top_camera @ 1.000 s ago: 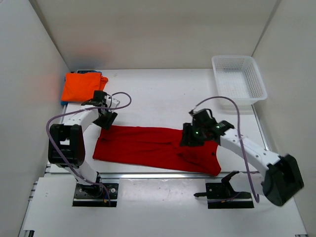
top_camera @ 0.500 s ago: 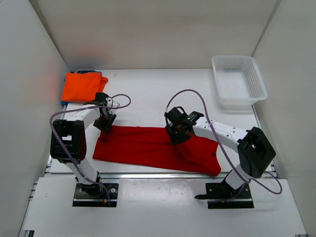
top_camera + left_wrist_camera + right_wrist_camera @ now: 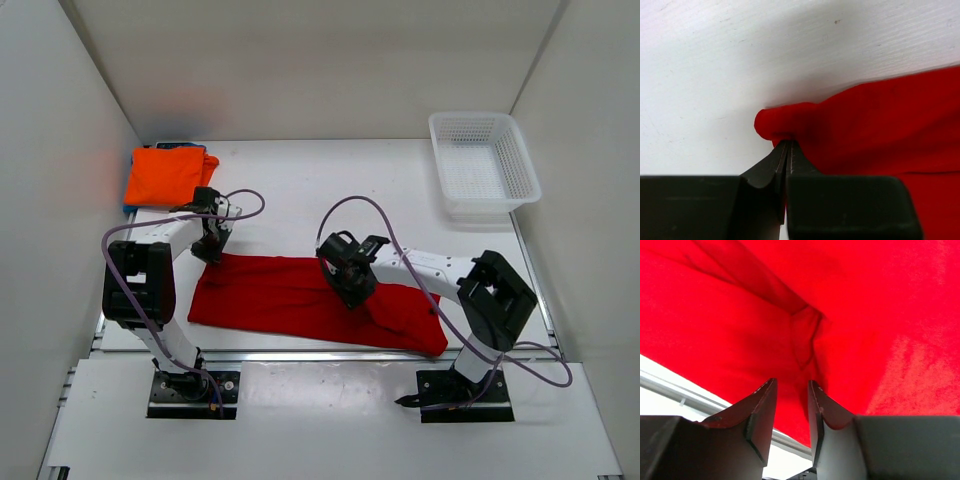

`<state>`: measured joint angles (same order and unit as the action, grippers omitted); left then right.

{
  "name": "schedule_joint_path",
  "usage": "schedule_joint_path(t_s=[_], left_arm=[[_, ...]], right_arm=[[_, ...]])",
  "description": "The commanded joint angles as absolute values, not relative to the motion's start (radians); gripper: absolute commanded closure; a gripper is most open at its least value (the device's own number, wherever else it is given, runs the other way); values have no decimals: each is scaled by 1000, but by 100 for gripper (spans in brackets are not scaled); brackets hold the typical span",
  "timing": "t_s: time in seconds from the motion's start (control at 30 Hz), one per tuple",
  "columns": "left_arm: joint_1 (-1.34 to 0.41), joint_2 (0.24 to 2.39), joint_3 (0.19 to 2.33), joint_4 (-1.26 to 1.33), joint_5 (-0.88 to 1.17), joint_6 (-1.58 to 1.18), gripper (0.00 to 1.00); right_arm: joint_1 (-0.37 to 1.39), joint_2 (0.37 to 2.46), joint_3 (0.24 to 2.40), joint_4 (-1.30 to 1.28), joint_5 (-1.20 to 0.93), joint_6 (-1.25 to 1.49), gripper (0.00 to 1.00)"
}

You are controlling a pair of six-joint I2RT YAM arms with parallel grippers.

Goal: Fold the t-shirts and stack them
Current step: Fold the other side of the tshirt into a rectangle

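The right gripper (image 3: 349, 284) has swung left over the middle of the deep red cloth t-shirt (image 3: 280, 300) lying at the near side, jaws narrowly parted; the left gripper (image 3: 788, 146) has pinched its far-left corner.

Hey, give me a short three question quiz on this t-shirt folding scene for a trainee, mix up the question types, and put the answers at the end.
1. True or false: the orange t-shirt lies inside the white basket.
2. The left gripper has its jaws shut on what? A) a corner of the red t-shirt B) the basket's rim C) nothing
3. Fill in: in the top view, the basket stands at the far ____ corner of the table.
Key: 1 false, it lies folded at the far left corner; 2 A; 3 right.
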<state>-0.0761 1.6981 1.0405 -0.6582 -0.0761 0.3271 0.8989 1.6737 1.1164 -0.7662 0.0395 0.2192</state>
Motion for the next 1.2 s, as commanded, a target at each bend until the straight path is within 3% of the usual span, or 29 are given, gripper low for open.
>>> schedule_joint_path(t_s=[0.0,0.3,0.5,0.7,0.93,1.07,1.1,1.17], left_arm=[[-77,1663,1051,-632,-97,298,88],[-87,1648,1029,-626,-104,299,88],[-81,1635,1029,-630,-109,308,88],[-84,1638,1034,-629,-103,304,88],[-94,1635,1034,-634,-104,308,87],[-92,1638,1035,-623,-115,305,91],[-92,1637,1032,-620,-121,293,100],[-89,1634,1049,-609,-124,276,100]], right_arm=[[871,1675,1129,-770,71,219,70],[870,1730,1106,-753,51,207,71],[854,1730,1100,-755,55,207,82],[834,1727,1088,-747,77,209,81],[813,1701,1086,-722,41,213,100],[813,1671,1135,-747,-21,196,99],[816,1649,1137,-733,-53,187,100],[818,1615,1144,-721,-115,173,100]])
